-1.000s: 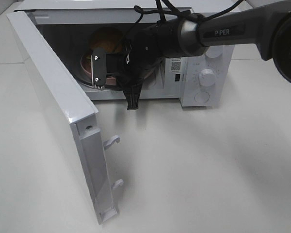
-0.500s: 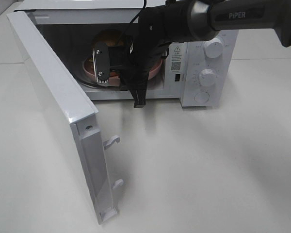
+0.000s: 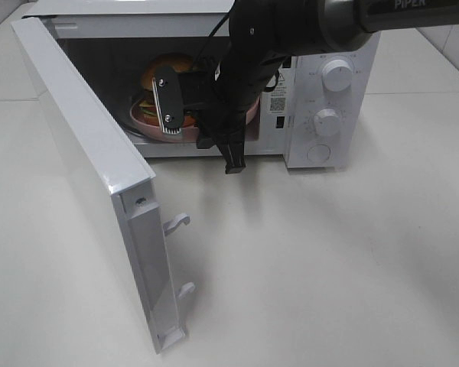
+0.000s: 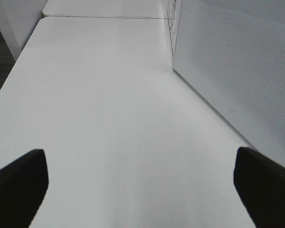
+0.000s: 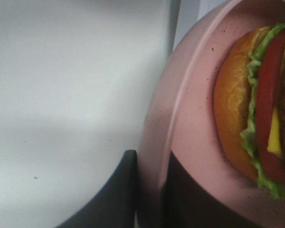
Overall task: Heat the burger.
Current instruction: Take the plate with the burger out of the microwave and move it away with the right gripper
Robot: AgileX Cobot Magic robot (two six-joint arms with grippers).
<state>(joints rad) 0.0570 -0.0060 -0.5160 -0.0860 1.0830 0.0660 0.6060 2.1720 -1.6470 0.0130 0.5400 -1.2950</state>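
The burger [image 3: 168, 70] sits on a pink plate [image 3: 141, 116] inside the open microwave [image 3: 321, 84], on its turntable. My right gripper [image 3: 180, 122] reaches into the cavity from the right and is shut on the plate's near rim. In the right wrist view the burger [image 5: 256, 109] shows its golden bun, lettuce, tomato and cheese. The plate rim [image 5: 154, 142] there runs between the dark fingers of the right gripper [image 5: 149, 185]. My left gripper [image 4: 142, 190] is open over bare table, far from the burger, with nothing between its fingers.
The microwave door [image 3: 92, 176] stands swung wide open toward the front left, its latch hooks [image 3: 177, 223] pointing right. The same door [image 4: 237, 71] shows as a perforated panel in the left wrist view. The control knobs [image 3: 329, 121] are on the microwave's right panel. White tabletop [image 3: 329, 260] surrounds it.
The right arm has swung to the right and risen, and its wrist has turned, still gripping the plate in the microwave. More of the burger shows now. The left gripper has stayed open.
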